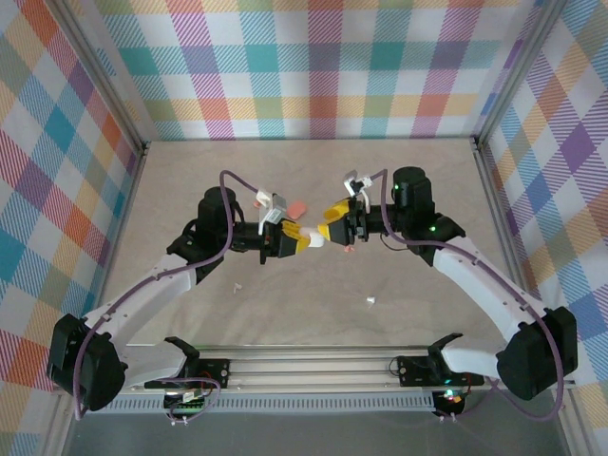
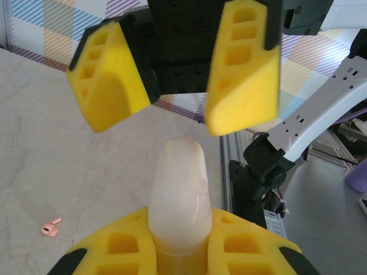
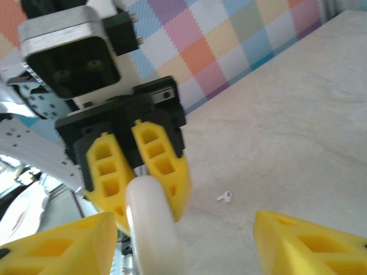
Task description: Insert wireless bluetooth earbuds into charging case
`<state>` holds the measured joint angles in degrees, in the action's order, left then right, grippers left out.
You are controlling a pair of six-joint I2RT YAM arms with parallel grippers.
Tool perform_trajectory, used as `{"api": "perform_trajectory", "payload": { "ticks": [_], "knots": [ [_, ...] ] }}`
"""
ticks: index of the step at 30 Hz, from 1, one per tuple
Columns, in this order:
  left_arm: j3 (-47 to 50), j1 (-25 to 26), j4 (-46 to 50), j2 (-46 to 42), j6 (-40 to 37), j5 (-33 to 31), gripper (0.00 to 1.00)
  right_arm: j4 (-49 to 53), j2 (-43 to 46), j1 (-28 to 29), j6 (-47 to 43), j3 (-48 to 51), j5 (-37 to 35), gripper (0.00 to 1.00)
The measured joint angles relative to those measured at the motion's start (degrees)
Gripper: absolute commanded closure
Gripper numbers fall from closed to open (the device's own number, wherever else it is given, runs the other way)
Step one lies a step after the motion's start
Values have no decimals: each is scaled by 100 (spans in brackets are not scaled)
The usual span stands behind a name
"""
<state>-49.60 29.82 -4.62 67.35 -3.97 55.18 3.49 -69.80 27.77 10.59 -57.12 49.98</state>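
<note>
My left gripper (image 1: 300, 241) is shut on a white pill-shaped charging case (image 2: 179, 195), which sticks out forward from between its yellow fingers (image 2: 241, 246). My right gripper (image 1: 329, 234) faces it tip to tip at mid-table and stands open, with its fingers (image 2: 243, 80) spread to either side of the case's rounded end (image 3: 150, 229) and not touching it. On the table lie small earbuds: a salmon-pink one, and two white ones nearer the front (image 1: 370, 301) (image 1: 237, 284).
A salmon-pink case (image 1: 296, 206) lies on the beige table just behind the grippers. Plaid walls close off the back and sides. A metal rail (image 1: 313, 366) with the arm bases runs along the near edge.
</note>
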Motion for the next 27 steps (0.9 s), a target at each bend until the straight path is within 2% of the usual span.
{"api": "perform_trajectory", "payload": {
  "ticks": [7, 12, 27],
  "knots": [
    [-94, 0, 155, -48, -94, 87, 100, 214, -173, 208, -81, -105, 389, 29],
    [-94, 0, 234, -151, -168, 96, 100, 363, -551, 345, -101, -236, 564, 29],
    [-98, -35, 623, -260, -404, -181, 100, 852, -601, 380, -98, -490, -208, 30]
  ]
}}
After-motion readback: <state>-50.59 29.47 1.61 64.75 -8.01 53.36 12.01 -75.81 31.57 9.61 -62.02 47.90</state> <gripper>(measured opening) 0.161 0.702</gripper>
